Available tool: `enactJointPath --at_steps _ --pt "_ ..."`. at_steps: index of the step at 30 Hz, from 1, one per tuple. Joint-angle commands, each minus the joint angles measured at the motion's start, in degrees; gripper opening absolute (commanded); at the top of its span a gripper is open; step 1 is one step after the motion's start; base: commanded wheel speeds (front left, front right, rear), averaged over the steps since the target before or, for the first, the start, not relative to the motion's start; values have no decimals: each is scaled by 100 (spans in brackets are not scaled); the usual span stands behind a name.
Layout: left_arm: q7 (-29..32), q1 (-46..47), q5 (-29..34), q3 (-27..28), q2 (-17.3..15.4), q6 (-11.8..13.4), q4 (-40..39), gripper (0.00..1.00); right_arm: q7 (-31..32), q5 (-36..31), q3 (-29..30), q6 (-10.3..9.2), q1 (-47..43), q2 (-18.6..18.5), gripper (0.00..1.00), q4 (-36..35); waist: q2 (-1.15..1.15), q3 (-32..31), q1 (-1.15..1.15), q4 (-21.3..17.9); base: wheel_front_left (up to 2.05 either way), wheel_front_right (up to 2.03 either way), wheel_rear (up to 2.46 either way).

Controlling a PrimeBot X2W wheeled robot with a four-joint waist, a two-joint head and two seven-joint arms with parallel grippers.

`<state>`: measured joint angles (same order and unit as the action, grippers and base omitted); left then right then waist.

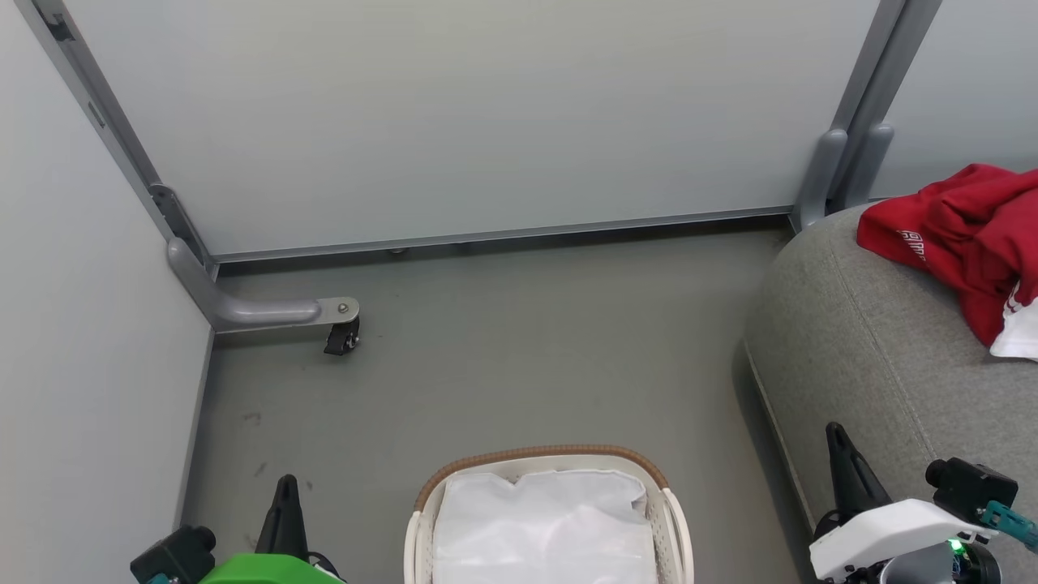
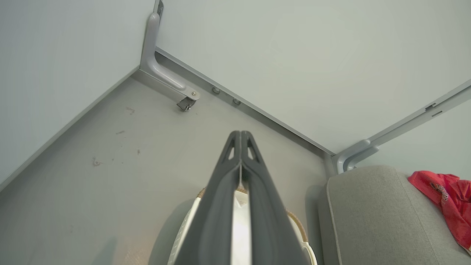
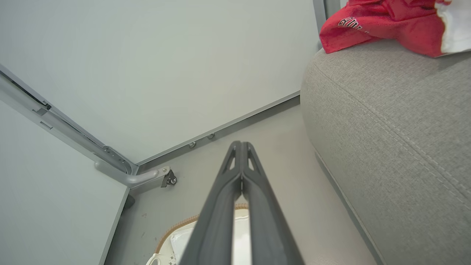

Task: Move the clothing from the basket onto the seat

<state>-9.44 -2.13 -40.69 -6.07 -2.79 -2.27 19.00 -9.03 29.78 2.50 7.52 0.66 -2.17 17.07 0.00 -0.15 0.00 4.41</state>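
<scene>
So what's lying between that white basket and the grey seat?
Nothing. In the head view, only a bare strip of floor separates the basket from the seat.

Pale partition walls [image 1: 486, 122], grey floor [image 1: 527, 365]

You're seeing the red clothing [image 1: 965, 223] lying crumpled at two o'clock on the seat [image 1: 859, 349], its white lettering and a white patch showing. The grey woven seat is filling the three-to-four o'clock side. The white slatted basket [image 1: 539, 451], brown-rimmed, is standing upright at six o'clock, apart from the seat, its white liner [image 1: 543, 527] showing inside
</scene>
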Motion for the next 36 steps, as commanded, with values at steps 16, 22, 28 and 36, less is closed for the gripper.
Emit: enactJointPath --at_steps 16,22,28,36 --pt "357 351 -1290 297 -52 -149 -189 0 370 1523 112 -2 251 -47 0 -157 0 5 0 -70 0 0 0" --pt "475 402 -1670 384 -55 -187 -219 0 485 1983 142 -2 289 -51 0 -175 0 7 0 -95 0 0 0" --pt "584 453 -2027 467 -57 -221 -249 0 599 2415 168 -2 320 -55 0 -191 0 9 0 -120 0 0 0" --pt "718 511 -2475 571 -59 -263 -290 0 731 2951 201 -3 357 -60 0 -210 0 12 0 -154 0 0 0"
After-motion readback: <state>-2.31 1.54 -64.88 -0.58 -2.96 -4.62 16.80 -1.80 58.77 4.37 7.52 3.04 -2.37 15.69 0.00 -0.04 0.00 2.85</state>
